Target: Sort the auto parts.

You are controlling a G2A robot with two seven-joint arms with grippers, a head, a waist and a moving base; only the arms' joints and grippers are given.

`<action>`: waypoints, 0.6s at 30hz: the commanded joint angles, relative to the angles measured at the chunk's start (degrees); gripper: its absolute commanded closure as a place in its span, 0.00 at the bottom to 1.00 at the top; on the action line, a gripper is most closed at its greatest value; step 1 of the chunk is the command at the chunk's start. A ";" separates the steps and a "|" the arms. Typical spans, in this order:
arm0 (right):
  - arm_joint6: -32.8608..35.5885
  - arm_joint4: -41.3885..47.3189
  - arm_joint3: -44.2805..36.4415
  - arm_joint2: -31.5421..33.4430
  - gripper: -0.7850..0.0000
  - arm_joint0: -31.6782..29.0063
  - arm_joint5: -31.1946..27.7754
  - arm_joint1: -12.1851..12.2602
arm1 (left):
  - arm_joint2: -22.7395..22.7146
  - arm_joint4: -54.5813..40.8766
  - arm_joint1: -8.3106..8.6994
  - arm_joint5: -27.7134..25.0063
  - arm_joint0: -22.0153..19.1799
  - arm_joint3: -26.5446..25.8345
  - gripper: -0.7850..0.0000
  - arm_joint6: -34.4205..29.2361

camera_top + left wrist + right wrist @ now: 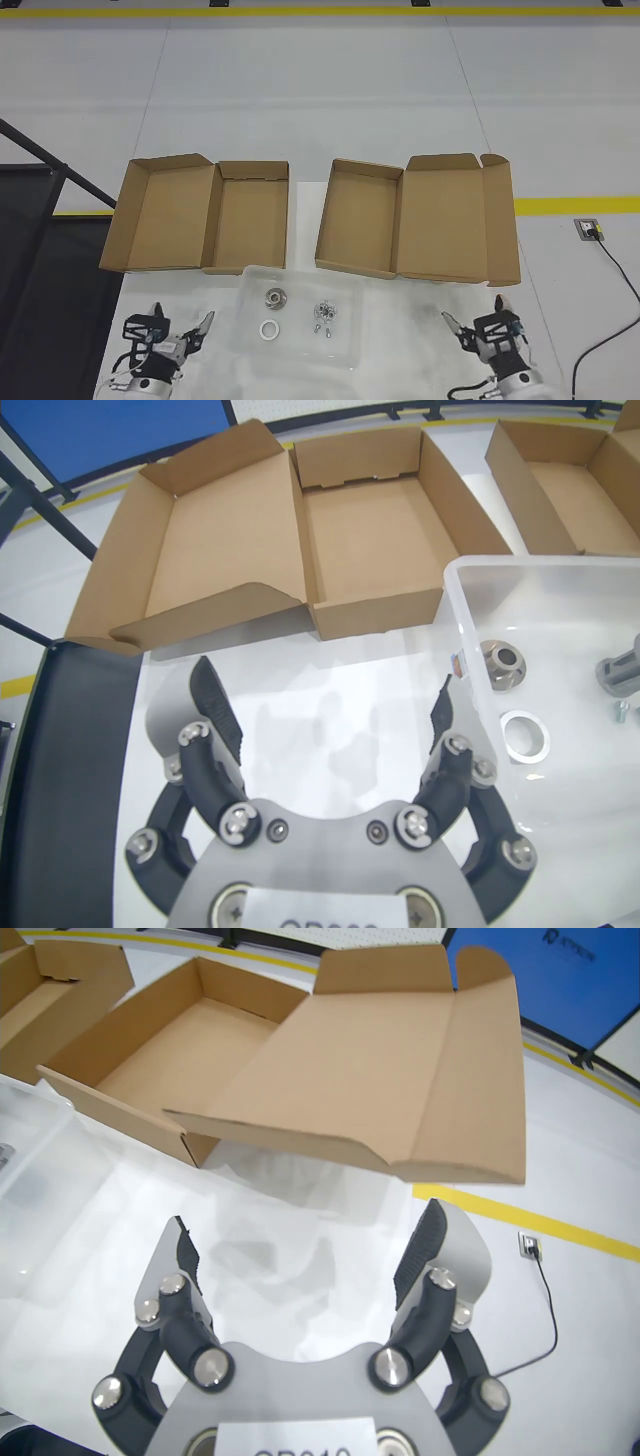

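Left box (pixel 195 215), 11 o'clock of bin (pixel 300 350), and right box (pixel 415 218), 1 o'clock: brown cardboard, matt.
Bin: clear plastic, smooth, glossy.
Hub (pixel 274 296): grey metal, dull machined finish.
Ring (pixel 270 328), 6 o'clock of hub: bright metal, smooth, shiny.
Table cover (pixel 420 320): white, wrinkled.
L gripper (pixel 325 672), R gripper (pixel 305 1215): pads (pixel 220 705) black, ribbed, matt; plates satin metal.
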 commanded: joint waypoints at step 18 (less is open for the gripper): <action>13.43 -21.38 -18.95 -15.48 0.00 10.15 -21.43 0.56 | -5.07 -7.39 -0.66 -3.07 5.51 -3.30 0.00 7.76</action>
